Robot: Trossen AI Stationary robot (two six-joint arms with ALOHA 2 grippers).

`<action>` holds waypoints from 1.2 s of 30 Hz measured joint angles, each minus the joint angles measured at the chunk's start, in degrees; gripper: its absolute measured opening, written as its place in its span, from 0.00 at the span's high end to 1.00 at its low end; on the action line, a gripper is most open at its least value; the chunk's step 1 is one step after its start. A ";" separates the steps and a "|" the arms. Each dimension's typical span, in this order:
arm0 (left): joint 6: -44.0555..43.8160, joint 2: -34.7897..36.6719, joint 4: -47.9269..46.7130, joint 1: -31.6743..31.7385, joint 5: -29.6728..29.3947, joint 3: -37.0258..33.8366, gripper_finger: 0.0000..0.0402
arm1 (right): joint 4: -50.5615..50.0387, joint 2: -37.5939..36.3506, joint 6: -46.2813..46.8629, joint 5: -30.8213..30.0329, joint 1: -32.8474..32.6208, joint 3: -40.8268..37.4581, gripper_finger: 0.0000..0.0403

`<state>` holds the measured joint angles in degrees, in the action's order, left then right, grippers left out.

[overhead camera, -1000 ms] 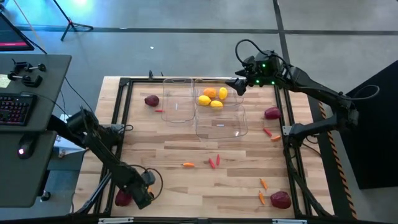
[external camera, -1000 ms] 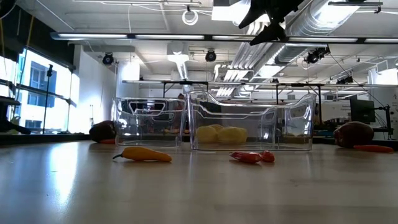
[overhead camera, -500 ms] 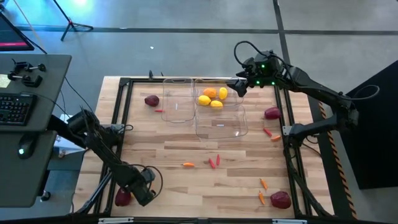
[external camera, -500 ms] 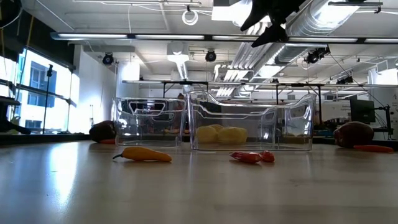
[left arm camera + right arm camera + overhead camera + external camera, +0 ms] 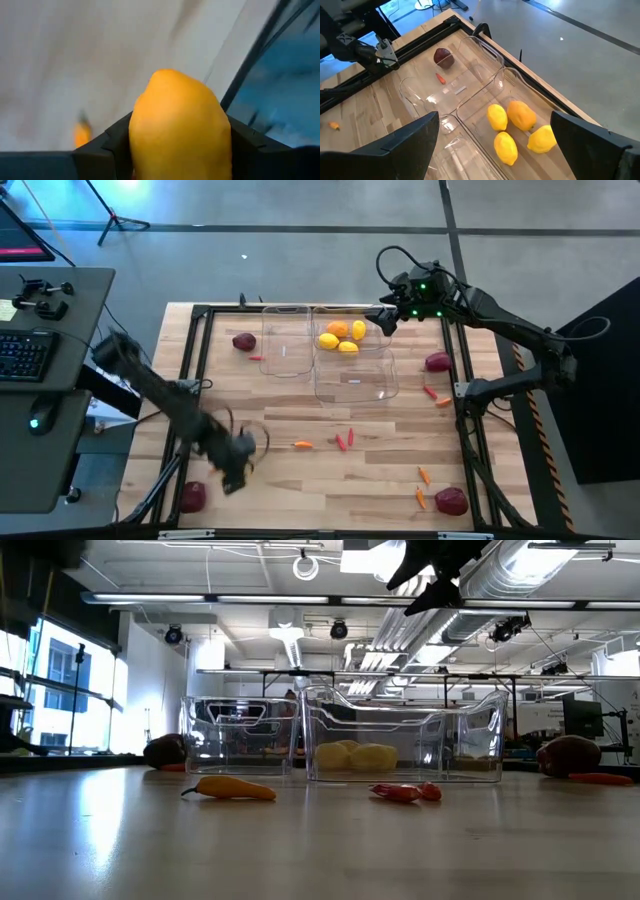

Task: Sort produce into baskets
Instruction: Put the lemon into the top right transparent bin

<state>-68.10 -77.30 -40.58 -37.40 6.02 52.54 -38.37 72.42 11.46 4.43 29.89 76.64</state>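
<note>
My left gripper [image 5: 236, 468] is over the table's near left part, shut on a yellow-orange rounded fruit [image 5: 177, 125] that fills the left wrist view. My right gripper [image 5: 385, 320] hangs open and empty above the far bin [image 5: 350, 330], which holds several yellow and orange fruits [image 5: 512, 127]. Two more clear bins [image 5: 285, 340] [image 5: 355, 375] stand beside it on the table. Dark red rounds lie on the table at the near left [image 5: 192, 496], far left [image 5: 243, 342], right [image 5: 437, 362] and near right [image 5: 451, 501]. My left gripper pinches the yellow-orange fruit by its two opposite sides [image 5: 137, 135] between its two fingers [image 5: 112, 145]. The fruit's rounded end sticks out past the fingers. The high view does not show the fruit itself, so how it sits over the table cannot be told.
Small peppers lie scattered on the wood: an orange one [image 5: 303, 445] and red ones [image 5: 343, 440] mid-table, more at the right [image 5: 435, 396] and near right [image 5: 422, 485], and a tiny red one [image 5: 258, 358] by the left bin. A black frame [image 5: 200, 315] rims the table.
My left gripper has swung from the near left corner, beside the dark red round, toward the table's middle and far side, moving fast. The dark red round stays on the table and now shows in full. My right gripper has kept still.
</note>
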 joint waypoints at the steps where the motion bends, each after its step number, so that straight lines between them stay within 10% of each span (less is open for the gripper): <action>1: 1.87 2.67 0.07 2.73 -3.82 0.02 0.50 | 0.02 0.00 0.00 0.02 0.00 0.00 0.08; 6: 17.49 10.35 5.12 21.45 -19.11 0.27 0.43 | 0.06 0.00 0.02 0.04 0.00 0.00 0.08; 16: 50.25 -9.36 24.22 55.24 -12.73 13.72 0.45 | 6.33 0.00 4.22 1.05 -0.02 0.00 0.08; 23: 52.94 -22.26 23.35 61.27 -12.66 25.88 0.43 | 10.10 0.00 5.05 1.18 -0.02 0.00 0.08; 36: 54.43 -30.44 31.30 63.32 -3.59 27.49 0.31 | 10.38 0.00 6.51 1.13 -0.02 0.02 0.08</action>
<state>-13.67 -107.74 -9.28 25.93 2.42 80.03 -27.99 72.42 17.98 5.56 29.87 76.66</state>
